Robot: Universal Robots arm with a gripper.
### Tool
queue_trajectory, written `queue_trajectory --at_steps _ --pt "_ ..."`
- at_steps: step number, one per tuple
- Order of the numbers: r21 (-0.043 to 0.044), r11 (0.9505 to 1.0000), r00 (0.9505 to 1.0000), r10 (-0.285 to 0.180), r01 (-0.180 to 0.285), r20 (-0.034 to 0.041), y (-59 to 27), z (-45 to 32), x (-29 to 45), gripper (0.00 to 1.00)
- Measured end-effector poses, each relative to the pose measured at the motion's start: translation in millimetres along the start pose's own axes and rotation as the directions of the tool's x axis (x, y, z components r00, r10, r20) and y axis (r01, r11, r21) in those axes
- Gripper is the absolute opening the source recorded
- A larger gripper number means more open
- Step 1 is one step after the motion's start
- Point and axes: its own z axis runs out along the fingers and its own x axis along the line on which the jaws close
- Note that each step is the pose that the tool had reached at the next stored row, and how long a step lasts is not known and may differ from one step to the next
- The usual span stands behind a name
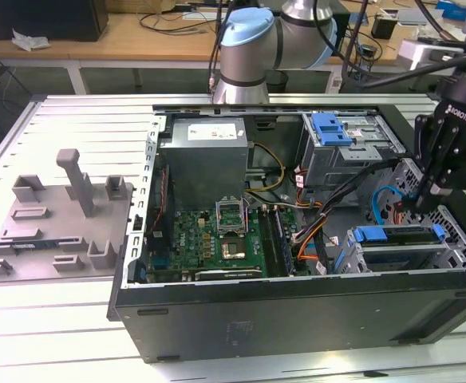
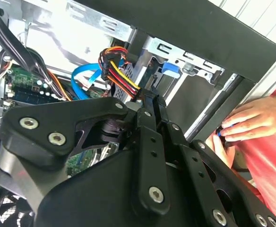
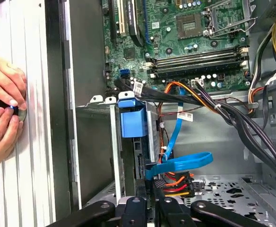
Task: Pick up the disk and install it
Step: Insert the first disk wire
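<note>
Black claw (image 2: 150, 98) in foreground. Just past claw: red-yellow-orange wire bundle (image 2: 121, 71), with blue cable (image 2: 81, 78) beside it. Green motherboard (image 2: 29, 87) farther from claw. Metal drive cage (image 2: 194, 66) with blue tab (image 2: 171, 70) near claw. Person's hand (image 2: 254, 120) and red garment (image 2: 270, 170) well apart from claw, outside black case wall (image 2: 199, 33).

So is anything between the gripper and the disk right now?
Yes, cables. In the first wrist view the blue data cable and the coloured power plug lie just ahead of the gripper, at the near end of the disk, which seems to sit in its cage. A person's hands are outside the case.
</note>
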Motion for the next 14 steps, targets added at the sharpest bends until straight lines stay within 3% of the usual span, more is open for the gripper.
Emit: queue_trajectory --at_steps 6,8,10,12,14 --pt "0.0033 0.9999 0.9996 -0.015 0.015 0.0231 0.8 1.2 5.5 0.16" --pt "0.0051 0.9998 0.9992 -0.02 0.02 0.0349 0.8 1.6 7.2 0.16" --pt "0.0084 0.9996 0.9983 -0.027 0.027 0.0516 0.6 2.5 11.0 0.16" --pt "0.0102 0.9995 0.9977 -0.031 0.03 0.06 0.5 3.0 13.1 0.16" --pt "0.0136 0.9993 0.9961 -0.037 0.036 0.0797 0.3 4.1 17.1 0.16"
